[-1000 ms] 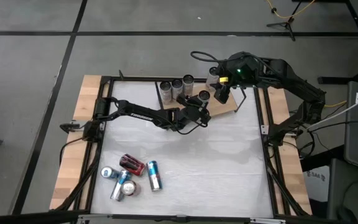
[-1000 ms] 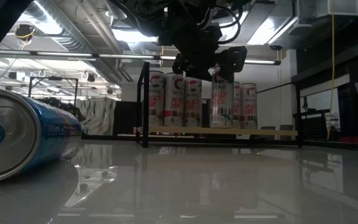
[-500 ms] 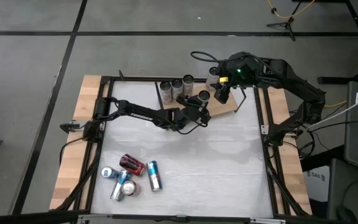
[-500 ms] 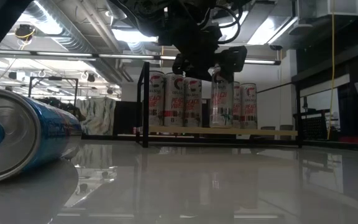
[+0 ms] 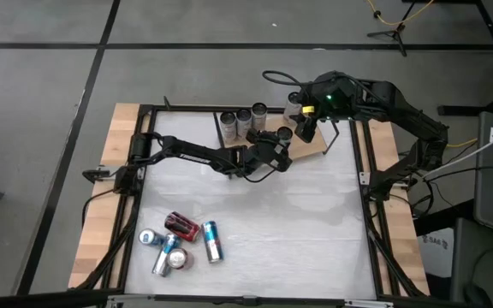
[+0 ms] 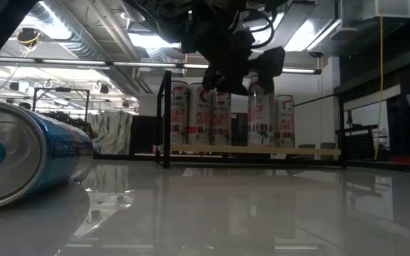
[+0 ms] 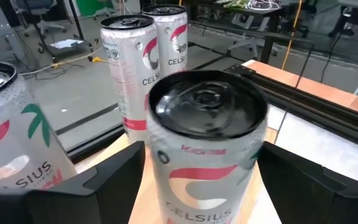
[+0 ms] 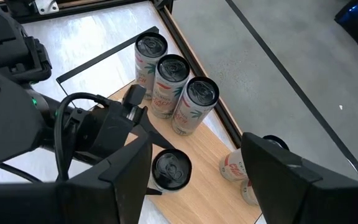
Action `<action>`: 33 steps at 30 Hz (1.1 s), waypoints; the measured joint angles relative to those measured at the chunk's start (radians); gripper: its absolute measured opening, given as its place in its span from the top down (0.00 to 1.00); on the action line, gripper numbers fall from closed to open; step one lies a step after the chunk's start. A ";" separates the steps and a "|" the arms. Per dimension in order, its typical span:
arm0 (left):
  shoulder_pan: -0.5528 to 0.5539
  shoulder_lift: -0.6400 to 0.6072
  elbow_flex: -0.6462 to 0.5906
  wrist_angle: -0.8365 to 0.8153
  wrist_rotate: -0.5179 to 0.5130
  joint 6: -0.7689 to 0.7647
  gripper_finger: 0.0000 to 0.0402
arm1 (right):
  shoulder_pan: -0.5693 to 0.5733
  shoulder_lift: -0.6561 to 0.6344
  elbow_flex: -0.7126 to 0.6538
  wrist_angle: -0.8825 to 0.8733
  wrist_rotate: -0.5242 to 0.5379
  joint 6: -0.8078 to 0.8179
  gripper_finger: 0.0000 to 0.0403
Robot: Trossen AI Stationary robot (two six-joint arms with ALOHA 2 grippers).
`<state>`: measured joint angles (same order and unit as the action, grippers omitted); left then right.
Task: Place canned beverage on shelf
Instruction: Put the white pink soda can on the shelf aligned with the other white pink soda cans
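Note:
The shelf [image 5: 317, 145] is a wooden board with a black wire frame at the table's far middle. Three white Celsius cans [image 5: 244, 116] stand in a row on its left part and one can [image 5: 295, 101] stands at its far right. My left gripper [image 5: 272, 152] reaches in from the left and is part open around a black-topped white can [image 5: 282, 134] over the board. My right gripper [image 5: 305, 130] hovers open above the shelf's right part, just right of that can, and touches nothing. My left gripper has the black-topped can's side wall [image 7: 166, 168] between its two fingers [image 7: 114, 177], below the rim, one on each side. The fingers come level from the table's near left. The can is upright; I cannot tell whether its base [image 6: 260, 144] rests on the board.
Several loose cans [image 5: 178, 241] lie in a heap at the table's near left; a blue one [image 6: 27, 163] fills the low view's left. The shelf's frame post [image 6: 166, 117] rises at its left end. Bare board [image 8: 210, 149] shows between the black-topped can and the far-right can [image 8: 236, 167].
My left gripper has gone a little toward the table's right edge along the shelf, moving the black-topped can upright with it. My right gripper has kept still.

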<state>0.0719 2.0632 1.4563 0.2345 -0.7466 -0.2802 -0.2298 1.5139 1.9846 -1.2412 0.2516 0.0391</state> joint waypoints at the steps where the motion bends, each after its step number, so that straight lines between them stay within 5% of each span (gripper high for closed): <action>1: 0.000 0.000 0.000 -0.001 -0.007 0.000 0.25 | 0.000 0.000 0.000 0.000 0.000 0.000 0.39; 33: -0.039 -0.033 -0.002 0.011 -0.048 0.055 0.18 | 0.000 0.000 0.000 -0.018 0.000 0.019 0.39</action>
<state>0.0332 2.0301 1.4540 0.2455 -0.7949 -0.2256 -0.2295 1.5143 1.9846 -1.2596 0.2514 0.0579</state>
